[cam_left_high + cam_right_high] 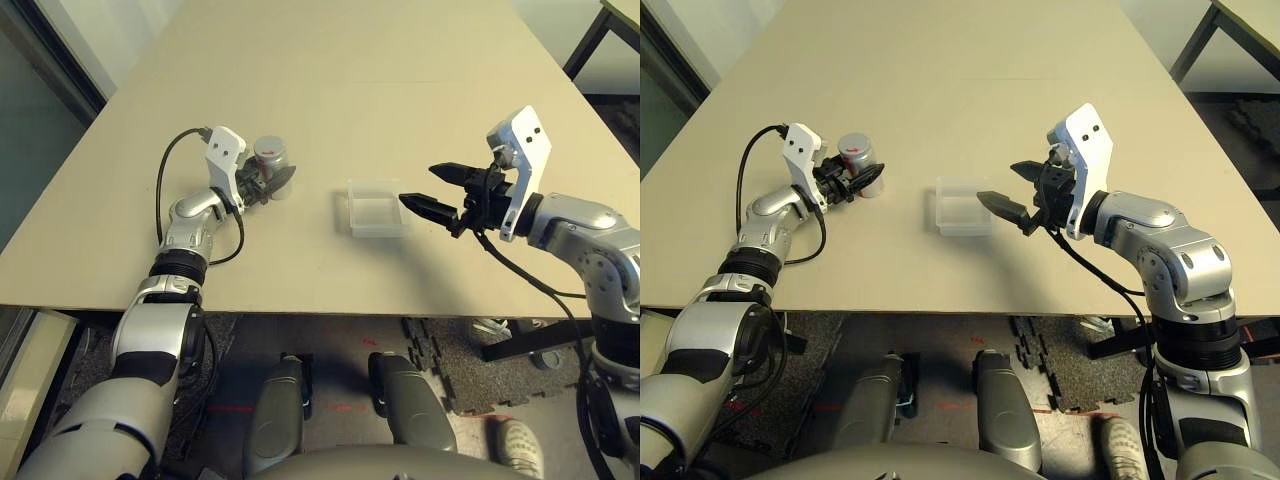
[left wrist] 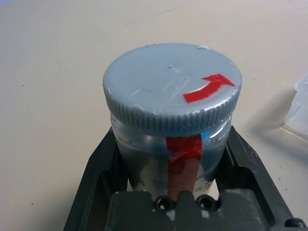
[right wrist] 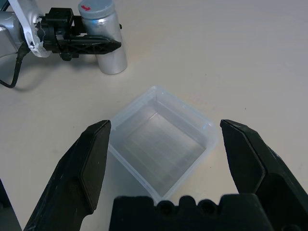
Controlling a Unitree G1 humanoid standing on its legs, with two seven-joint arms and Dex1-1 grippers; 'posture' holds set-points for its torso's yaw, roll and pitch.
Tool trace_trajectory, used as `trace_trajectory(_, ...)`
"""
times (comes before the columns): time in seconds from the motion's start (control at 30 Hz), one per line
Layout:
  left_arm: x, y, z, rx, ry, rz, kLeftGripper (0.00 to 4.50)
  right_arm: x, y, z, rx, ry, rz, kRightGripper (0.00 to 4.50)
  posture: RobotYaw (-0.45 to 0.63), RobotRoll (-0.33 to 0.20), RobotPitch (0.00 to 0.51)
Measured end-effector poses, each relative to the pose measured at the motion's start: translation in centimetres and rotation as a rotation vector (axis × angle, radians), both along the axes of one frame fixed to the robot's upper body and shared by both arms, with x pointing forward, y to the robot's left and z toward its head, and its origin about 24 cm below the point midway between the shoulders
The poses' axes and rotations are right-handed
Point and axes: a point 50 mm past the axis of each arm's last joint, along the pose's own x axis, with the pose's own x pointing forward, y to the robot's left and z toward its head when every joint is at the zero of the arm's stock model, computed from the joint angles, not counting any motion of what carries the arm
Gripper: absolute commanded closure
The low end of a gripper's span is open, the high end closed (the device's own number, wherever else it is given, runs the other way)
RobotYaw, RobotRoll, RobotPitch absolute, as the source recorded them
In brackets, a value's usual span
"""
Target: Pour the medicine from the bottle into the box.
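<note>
Grips the upright bottle (image 2: pixel 178 163) between the left fingers (image 1: pixel 279 180), to the left of the clear box (image 1: pixel 375 234), and holds the right fingers (image 1: pixel 430 209) spread beside that box. To do this step well, should clasp the body firmly without squeezing too hard, bring the right fingers over to twist off the grey cap (image 2: pixel 163 82) along its red arrow, and only then tilt slowly over the open tray to avoid spilling. Works on a smooth beige counter (image 1: pixel 330 110), above a dark floor (image 1: pixel 335 385) with a patterned shoe (image 1: pixel 520 447) near the edge.
</note>
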Motion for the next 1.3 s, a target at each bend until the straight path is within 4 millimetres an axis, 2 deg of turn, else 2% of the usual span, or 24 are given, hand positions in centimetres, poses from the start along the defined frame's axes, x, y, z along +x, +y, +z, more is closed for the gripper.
trace_trajectory(0.13,0.1,-1.4,0.7,-0.008,-0.002,-0.087,1.93,0.4,1.0,1.1,0.004,-0.044,0.034,0.0,-0.17,0.0,0.129)
trace_trajectory(0.37,0.6,-4.8,4.7,-0.023,-0.08,-0.226,1.93,1.7,4.6,2.3,0.035,-0.12,0.072,0.0,-0.18,0.0,0.121)
trace_trajectory(0.6,0.4,-8.1,4.3,-0.035,-0.045,-0.301,1.93,3.0,6.8,2.6,0.046,-0.173,0.022,0.0,-0.2,0.0,0.122)
trace_trajectory(0.73,0.4,-9.7,5.0,-0.037,-0.068,-0.335,1.93,3.5,7.1,3.1,0.051,-0.215,-0.014,0.0,-0.2,0.0,0.123)
trace_trajectory(1.0,-0.1,-12.0,5.1,-0.053,-0.064,-0.393,1.93,3.9,7.5,3.2,0.03,-0.247,-0.035,0.0,-0.21,0.0,0.12)
trace_trajectory(1.3,-0.3,-12.5,5.3,-0.047,-0.063,-0.408,1.93,4.3,7.4,3.0,0.012,-0.253,-0.056,0.0,-0.2,0.0,0.119)
